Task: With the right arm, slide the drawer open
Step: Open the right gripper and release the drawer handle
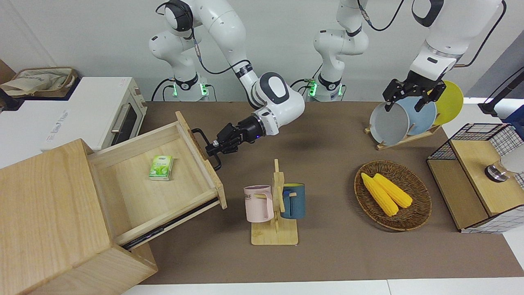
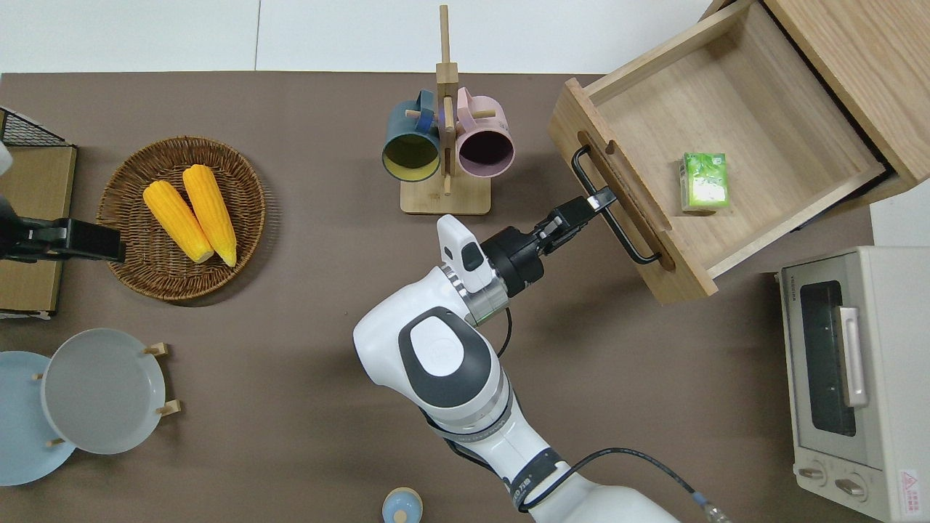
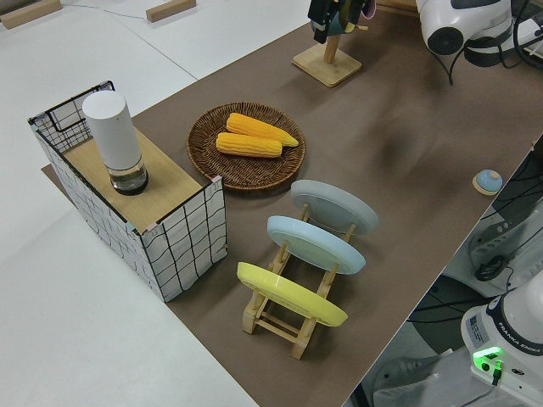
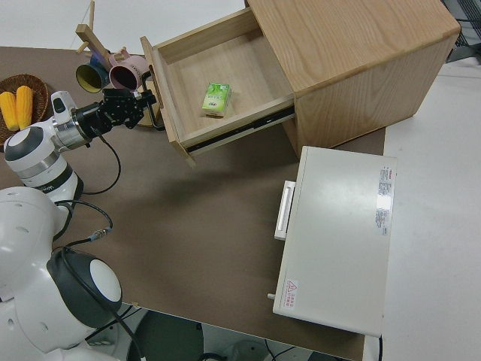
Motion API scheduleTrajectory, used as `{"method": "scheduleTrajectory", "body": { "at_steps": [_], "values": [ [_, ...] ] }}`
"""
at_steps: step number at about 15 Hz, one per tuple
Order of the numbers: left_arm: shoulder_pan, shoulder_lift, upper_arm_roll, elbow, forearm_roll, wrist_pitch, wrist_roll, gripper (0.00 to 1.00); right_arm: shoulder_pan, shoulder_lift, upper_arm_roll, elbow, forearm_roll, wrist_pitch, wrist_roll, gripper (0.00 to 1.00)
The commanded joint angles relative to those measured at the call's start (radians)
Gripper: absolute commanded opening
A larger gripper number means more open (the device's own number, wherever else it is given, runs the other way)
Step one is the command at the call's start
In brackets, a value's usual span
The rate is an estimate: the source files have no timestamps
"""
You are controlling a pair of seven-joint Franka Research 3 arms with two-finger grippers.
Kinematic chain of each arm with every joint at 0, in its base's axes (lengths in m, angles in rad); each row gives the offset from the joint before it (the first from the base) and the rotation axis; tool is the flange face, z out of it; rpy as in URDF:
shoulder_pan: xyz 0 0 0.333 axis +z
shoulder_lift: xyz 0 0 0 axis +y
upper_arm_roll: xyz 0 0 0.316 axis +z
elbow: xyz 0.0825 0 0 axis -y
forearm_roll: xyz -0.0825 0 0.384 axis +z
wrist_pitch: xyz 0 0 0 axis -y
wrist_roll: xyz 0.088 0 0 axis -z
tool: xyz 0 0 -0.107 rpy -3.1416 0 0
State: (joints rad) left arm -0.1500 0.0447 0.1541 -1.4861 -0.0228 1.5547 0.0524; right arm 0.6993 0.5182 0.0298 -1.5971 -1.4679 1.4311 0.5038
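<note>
Right arm (image 2: 443,363) reaches across the brown counter (image 2: 305,349) toward its own end, where the big pale wooden box (image 1: 45,221) sits. Right hand (image 2: 592,203) is at the drawer's black loop handle (image 2: 614,207), fingers closed around the bar about midway along it; blue light shows at the wrist.

Drawer (image 2: 716,138) is pulled well out of the box, nearly its full depth exposed. It sits skewed to the counter edges: front panel faces diagonally, toward the robots and toward the left arm's end. Long axis of the front panel runs diagonally too, one corner near the mug stand (image 2: 445,196), the other corner near the toaster oven (image 2: 857,378). Black slide rail visible under the side wall in the front view.

Looks: wide, shallow, light wood, plain low walls, flat bare floor, handle bar parallel to the front panel and standing off it. One small green carton (image 2: 703,181) lies flat on the drawer floor, apart from the walls.

Rest of the counter: the mug stand holds a blue mug (image 2: 410,149) and a pink mug (image 2: 483,149), just beside the drawer front. Wicker basket (image 2: 116,218) with two corn cobs (image 2: 190,211) lies toward the left arm's end. Plate rack (image 1: 405,135) there too, holding grey, blue and yellow plates.

Left arm is parked; its hand (image 1: 411,96) is open.
</note>
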Motion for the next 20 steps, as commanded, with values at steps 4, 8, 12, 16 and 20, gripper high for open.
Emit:
{"method": "scheduleTrajectory", "body": {
  "at_steps": [4,8,12,16,20],
  "values": [
    [-0.017,0.012,0.016,0.020,0.014,0.001,0.006,1.00,0.009,0.026,0.005,0.046,-0.009,0.015,-0.007,0.974],
    [-0.017,0.012,0.016,0.020,0.014,0.001,0.006,1.00,0.006,0.028,0.004,0.045,-0.006,0.035,0.064,0.983],
    [-0.017,0.012,0.016,0.020,0.014,0.001,0.006,1.00,0.008,0.026,0.005,0.046,-0.003,0.038,0.067,0.983],
    [-0.017,0.012,0.016,0.020,0.015,0.001,0.006,1.00,0.014,0.022,0.005,0.063,0.020,0.037,0.064,0.981],
    [-0.017,0.012,0.016,0.020,0.014,0.001,0.006,1.00,0.022,-0.001,0.005,0.170,0.235,0.037,0.053,0.981]
  ]
}}
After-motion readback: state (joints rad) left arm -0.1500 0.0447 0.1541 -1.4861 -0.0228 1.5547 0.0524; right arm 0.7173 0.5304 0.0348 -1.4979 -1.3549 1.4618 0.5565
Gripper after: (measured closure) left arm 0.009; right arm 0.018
